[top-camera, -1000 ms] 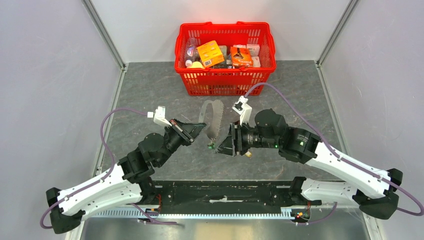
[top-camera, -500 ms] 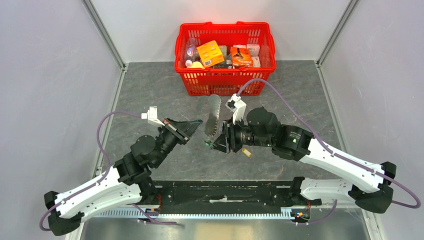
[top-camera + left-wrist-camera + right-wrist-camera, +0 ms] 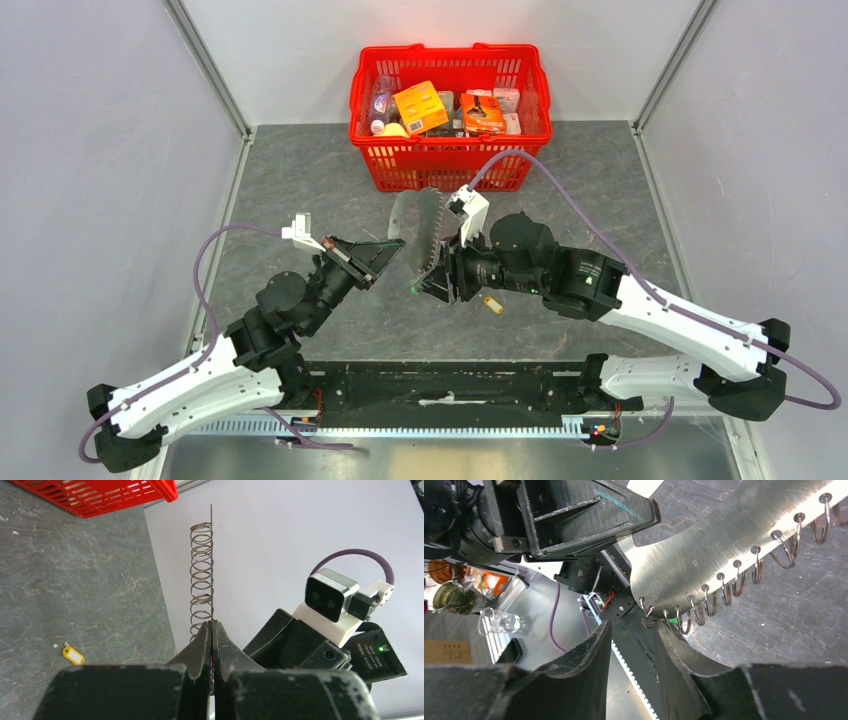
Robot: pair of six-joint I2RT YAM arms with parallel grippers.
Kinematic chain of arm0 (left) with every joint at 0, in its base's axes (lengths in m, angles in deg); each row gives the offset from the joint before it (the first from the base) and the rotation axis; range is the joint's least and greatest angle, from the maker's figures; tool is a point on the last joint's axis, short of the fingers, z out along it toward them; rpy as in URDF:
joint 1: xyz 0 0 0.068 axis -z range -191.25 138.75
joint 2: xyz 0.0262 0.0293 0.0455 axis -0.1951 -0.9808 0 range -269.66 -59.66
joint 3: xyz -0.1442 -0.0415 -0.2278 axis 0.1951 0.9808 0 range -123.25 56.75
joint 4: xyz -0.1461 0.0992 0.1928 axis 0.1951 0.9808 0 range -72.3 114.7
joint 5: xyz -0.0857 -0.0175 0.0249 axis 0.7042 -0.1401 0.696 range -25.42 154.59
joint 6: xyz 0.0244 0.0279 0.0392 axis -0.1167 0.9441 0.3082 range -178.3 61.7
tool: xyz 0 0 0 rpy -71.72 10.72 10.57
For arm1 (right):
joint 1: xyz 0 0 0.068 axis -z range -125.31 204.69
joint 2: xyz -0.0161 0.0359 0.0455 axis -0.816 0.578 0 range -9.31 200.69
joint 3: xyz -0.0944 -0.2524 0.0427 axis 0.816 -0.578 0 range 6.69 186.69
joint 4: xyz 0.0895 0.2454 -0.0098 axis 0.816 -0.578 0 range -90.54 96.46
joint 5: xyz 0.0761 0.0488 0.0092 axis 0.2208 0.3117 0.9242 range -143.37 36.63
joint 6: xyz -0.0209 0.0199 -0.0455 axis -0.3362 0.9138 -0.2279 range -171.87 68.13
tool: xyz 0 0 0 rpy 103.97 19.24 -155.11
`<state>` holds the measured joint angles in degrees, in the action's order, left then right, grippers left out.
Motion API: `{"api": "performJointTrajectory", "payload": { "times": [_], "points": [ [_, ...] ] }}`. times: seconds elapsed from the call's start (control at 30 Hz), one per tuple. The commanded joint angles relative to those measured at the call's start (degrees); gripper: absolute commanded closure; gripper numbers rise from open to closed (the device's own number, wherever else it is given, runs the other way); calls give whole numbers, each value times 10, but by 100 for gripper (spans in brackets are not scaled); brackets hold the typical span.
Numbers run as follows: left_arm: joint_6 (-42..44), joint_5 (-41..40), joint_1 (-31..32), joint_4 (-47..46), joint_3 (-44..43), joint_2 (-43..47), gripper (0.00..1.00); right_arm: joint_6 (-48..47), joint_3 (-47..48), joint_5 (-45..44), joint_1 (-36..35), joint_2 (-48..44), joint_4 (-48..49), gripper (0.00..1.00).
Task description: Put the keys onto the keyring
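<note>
The keyring is a curved grey band (image 3: 426, 222) with a row of wire rings along one edge. My left gripper (image 3: 393, 252) is shut on its edge and holds it up off the table. In the left wrist view the band (image 3: 211, 555) is edge-on above my shut gripper (image 3: 212, 626). My right gripper (image 3: 432, 284) is open at the band's lower end. In the right wrist view its jaws (image 3: 633, 627) stand apart just below the band (image 3: 724, 545). A small green key tag (image 3: 672, 622) shows among the end rings. The yellow key (image 3: 490, 304) lies on the table.
A red basket (image 3: 372, 150) full of packets stands at the back of the table, close behind the band. Its corner shows in the left wrist view (image 3: 100, 495). The yellow key (image 3: 73, 655) and the right arm's wrist camera (image 3: 332, 600) also show there.
The band has risen a little higher and shifted slightly towards the basket. My right gripper has moved left and back to the band's lower end. The left gripper rose slightly, still holding the band.
</note>
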<state>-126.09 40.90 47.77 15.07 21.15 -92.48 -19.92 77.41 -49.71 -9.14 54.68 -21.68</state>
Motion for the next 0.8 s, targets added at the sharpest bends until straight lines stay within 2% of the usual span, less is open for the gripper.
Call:
{"api": "performJointTrajectory", "payload": {
  "times": [0.0, 0.43, 0.77],
  "points": [
    [-30, -2, 3, -47, -21, 9, 98, -28, 31, -33, -11, 5, -3, 56],
    [-36, 16, 3, -53, -27, 15, 98, -69, 32, -119, -45, -15, -10, 57],
    [-35, 28, 3, -55, -33, 16, 98, -94, 46, -138, -60, -18, -21, 58]
  ]
}}
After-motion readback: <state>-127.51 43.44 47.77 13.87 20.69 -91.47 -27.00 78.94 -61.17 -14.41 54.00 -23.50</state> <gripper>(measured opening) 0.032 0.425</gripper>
